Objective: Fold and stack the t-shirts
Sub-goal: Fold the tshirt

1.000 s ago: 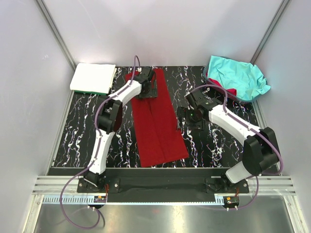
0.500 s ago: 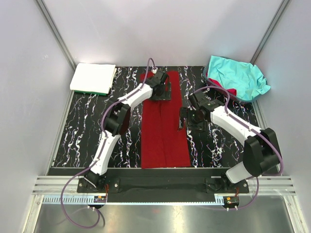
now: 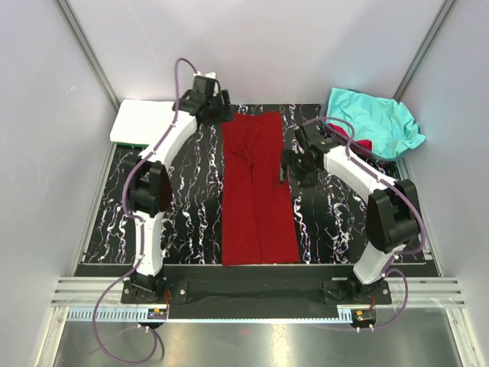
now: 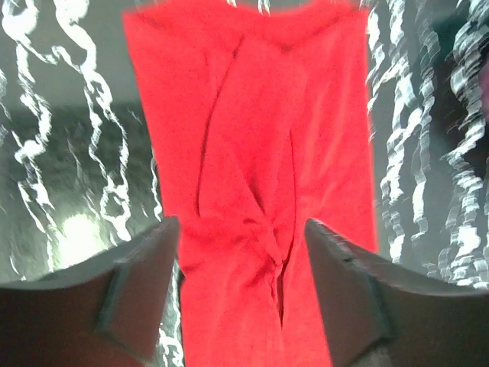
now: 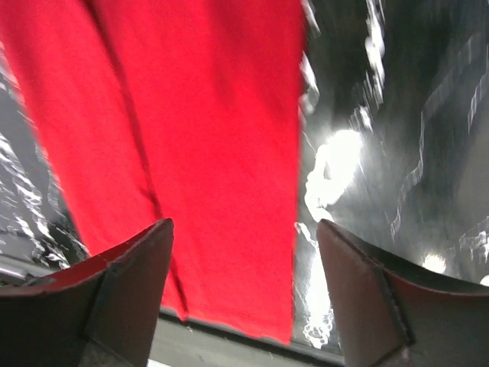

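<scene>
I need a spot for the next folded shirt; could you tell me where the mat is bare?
Bare mat lies between the left arm and the dark red shirt, and between that shirt and the right arm near the front. The far corners are crowded: white folded stack and left gripper on one side, turquoise shirt and right gripper opposite.

The dark red t-shirt (image 3: 256, 187) at centre is plain, and reads brighter red in both wrist views. The mat (image 3: 183, 206) under it is black with white marbled veins. At 2 o'clock lies a plain turquoise t-shirt (image 3: 374, 122). At 10 o'clock a white folded shirt (image 3: 145, 121) tops a green shirt (image 3: 127, 143). The arms (image 3: 164, 145) are white and black, with purple cables (image 3: 176, 88).
</scene>
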Tool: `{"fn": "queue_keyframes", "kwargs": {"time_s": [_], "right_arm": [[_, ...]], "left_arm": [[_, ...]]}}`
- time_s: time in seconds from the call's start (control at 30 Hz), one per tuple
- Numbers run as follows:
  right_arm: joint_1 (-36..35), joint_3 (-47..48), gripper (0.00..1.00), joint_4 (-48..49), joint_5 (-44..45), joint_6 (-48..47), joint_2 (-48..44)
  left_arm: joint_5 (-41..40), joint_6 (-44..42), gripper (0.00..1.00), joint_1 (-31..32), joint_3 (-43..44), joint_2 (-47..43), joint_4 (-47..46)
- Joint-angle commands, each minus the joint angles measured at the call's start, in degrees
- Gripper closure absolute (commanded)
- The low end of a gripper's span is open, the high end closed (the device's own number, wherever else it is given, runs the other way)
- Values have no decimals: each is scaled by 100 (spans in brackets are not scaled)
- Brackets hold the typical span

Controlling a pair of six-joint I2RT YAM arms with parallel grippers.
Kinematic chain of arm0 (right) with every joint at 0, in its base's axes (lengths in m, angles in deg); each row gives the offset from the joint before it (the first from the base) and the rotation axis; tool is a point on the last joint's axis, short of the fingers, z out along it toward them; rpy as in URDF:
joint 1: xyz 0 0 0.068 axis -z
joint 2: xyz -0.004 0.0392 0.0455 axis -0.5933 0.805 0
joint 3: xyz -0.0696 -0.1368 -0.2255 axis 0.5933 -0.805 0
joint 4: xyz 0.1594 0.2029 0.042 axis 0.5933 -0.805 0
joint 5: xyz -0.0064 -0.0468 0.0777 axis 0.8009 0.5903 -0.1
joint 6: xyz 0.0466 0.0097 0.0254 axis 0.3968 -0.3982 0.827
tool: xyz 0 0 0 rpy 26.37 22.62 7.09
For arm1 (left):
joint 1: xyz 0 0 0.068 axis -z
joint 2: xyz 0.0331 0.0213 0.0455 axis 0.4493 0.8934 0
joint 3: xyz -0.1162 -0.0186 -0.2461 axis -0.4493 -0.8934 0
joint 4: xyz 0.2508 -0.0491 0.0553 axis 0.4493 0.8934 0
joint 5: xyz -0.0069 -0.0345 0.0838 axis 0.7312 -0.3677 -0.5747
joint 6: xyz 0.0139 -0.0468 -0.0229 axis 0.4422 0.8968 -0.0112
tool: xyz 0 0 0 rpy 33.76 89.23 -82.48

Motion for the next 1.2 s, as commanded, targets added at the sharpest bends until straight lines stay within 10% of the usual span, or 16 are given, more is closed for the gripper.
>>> {"fn": "queue_keyframes", "kwargs": {"time_s": [0.0,1.17], "right_arm": [[17,1027,20,96,-125,-265,409],[492,-52,55,464,-434,-133,-398]], "left_arm": [[1051,270,38,-324,-250,14,-533],[1377,1449,63,-395,-532,1201,-832]]}}
